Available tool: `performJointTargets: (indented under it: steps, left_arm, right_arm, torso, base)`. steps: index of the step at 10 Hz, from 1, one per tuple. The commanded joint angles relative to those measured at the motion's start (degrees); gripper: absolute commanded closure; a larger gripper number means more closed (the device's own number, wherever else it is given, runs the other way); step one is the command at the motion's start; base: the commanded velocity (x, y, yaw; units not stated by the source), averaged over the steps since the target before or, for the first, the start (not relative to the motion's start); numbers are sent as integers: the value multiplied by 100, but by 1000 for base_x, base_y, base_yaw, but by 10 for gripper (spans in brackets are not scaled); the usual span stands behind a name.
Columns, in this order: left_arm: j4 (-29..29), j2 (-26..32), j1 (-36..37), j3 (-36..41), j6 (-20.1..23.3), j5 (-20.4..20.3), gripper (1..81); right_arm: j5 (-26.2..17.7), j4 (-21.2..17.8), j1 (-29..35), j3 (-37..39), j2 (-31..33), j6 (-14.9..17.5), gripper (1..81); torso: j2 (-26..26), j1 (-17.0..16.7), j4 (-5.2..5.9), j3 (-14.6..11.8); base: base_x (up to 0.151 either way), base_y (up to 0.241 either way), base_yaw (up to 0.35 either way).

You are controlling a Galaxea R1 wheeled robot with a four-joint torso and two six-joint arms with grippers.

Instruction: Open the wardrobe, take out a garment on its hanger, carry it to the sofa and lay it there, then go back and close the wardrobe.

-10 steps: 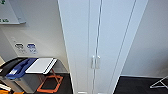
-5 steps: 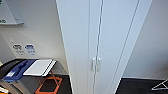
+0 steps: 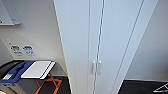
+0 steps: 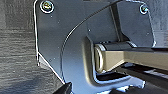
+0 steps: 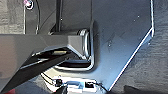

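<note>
White walls surround the wardrobe [image 3: 100,42], which stands dead centre in the head view, both doors closed, seam running straight down. Two small white handles [image 3: 96,67] sit side by side at mid-height, either side of the seam. Left of it: a white-topped folding table [image 3: 37,69] on orange legs, a blue object [image 3: 13,72] beside that, two stickers [image 3: 22,50] on the wall above. Dark floor [image 3: 140,87] at the base. Finger state of both grippers: cannot tell from the wrist views.
</note>
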State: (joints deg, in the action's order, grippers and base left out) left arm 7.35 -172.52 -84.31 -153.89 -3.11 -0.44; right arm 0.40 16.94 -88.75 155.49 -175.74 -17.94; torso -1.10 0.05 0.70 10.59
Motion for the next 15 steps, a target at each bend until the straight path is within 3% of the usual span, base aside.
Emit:
performJointTargets:
  steps: [1,8,12,13,15]
  left_arm:
    - [38,7,164,17,21,343,10]
    - [38,16,129,0,21,325,10]
    - [30,41,129,35,21,334,10]
    - [30,95,130,96,21,308,10]
    - [64,567,129,691,21,272,10]
  right_arm:
    - [-339,19,124,-37,-69,10,10]
    - [-330,150,107,-46,-104,89,10]
    - [-251,134,97,-107,-69,89,10]
    - [-242,134,89,-273,36,89,10]
    - [-234,125,133,-1387,771,81,10]
  torso:
    - [0,0,0,0]
    - [0,2,0,0]
    - [2,6,0,0]
    - [2,5,0,0]
    - [2,5,0,0]
  base:
    - [108,0,0]
    - [105,0,0]
    - [0,0,0]
    - [0,0,0]
    - [0,0,0]
